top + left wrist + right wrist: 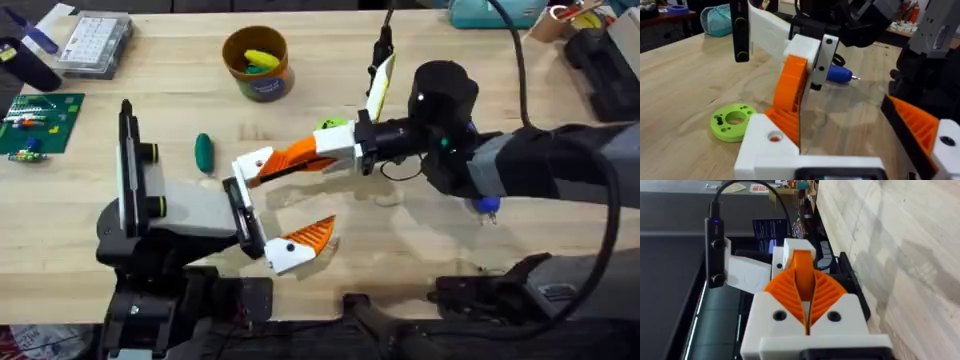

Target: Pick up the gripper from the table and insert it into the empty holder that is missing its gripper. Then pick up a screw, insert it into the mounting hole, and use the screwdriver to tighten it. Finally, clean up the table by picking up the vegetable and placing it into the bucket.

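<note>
Right gripper [300, 152] clamps orange gripper [283, 160], long axis pointing 8 o'clock toward holder [243, 215] on left arm. Base block sits in plate's upper slot; lower finger [305, 240] already mounted. Left gripper: open.

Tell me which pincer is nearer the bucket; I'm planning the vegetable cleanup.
Right. The right pincer, shut on the gripper, is mid-table, just on the bases' side of the bucket. The left pincer sits closer to the arm bases, beyond the right one.
</note>
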Available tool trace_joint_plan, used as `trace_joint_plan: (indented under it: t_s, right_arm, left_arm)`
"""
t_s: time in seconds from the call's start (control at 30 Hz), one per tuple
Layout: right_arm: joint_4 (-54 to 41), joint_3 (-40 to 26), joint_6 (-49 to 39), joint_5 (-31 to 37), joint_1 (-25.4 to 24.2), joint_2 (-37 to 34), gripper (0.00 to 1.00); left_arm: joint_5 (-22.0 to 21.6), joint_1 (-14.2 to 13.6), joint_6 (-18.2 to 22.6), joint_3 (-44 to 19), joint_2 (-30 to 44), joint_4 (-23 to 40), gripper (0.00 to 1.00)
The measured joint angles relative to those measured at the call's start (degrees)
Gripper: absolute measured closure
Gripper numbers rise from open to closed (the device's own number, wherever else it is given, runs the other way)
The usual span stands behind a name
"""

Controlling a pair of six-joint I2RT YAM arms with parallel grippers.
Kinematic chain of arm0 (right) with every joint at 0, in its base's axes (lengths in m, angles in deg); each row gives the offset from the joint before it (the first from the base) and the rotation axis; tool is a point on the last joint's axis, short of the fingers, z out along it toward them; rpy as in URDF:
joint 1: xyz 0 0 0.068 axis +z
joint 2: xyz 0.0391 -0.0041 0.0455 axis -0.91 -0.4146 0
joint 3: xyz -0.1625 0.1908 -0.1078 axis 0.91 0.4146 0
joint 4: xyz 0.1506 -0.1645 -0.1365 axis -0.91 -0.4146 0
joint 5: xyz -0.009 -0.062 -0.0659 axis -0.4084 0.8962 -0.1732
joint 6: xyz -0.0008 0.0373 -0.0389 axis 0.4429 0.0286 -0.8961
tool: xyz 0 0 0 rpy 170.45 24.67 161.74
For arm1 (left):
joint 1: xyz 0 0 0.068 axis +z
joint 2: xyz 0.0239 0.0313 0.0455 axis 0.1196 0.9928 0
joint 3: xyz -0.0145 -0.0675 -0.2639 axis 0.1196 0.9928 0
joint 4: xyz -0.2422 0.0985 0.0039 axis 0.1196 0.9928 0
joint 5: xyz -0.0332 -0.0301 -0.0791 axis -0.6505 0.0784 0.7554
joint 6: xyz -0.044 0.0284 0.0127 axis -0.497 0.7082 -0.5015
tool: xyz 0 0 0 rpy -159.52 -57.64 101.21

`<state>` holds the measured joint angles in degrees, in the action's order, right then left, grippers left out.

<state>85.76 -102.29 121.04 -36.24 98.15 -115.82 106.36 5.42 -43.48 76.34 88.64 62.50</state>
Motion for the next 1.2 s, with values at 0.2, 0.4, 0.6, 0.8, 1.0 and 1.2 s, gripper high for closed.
trace_joint_plan:
  t_s: [0.2,0.4,0.6,0.8,1.0,1.2]
  right_arm:
    - [-0.14,0.0,0.04,0.86,0.13,-0.02,0.927]
    - [-0.42,0.0,0.04,1.43,0.19,-0.02,0.87]
    - [-0.42,0.0,0.04,1.62,0.24,-0.02,0.865]
    - [-0.09,-0.02,0.02,1.59,0.24,-0.02,0.986]
    - [-0.11,-0.02,0.27,1.67,0.31,-0.02,0.992]
    - [0.02,-0.02,0.77,2.87,0.79,-0.02,0.993]
  left_arm:
    - [-0.07,0.0,-0.15,0.0,-0.02,-0.02,0.013]
    - [-0.11,0.0,-0.15,0.0,0.0,-0.02,0.013]
    - [-0.11,0.0,-0.15,0.0,-0.02,-0.02,0.013]
    - [-0.15,0.03,-0.27,0.0,0.0,-0.02,0.013]
    - [-0.13,0.11,-0.4,0.0,-0.02,-0.02,0.013]
    - [-0.57,0.25,-0.61,0.02,0.0,-0.04,0.014]
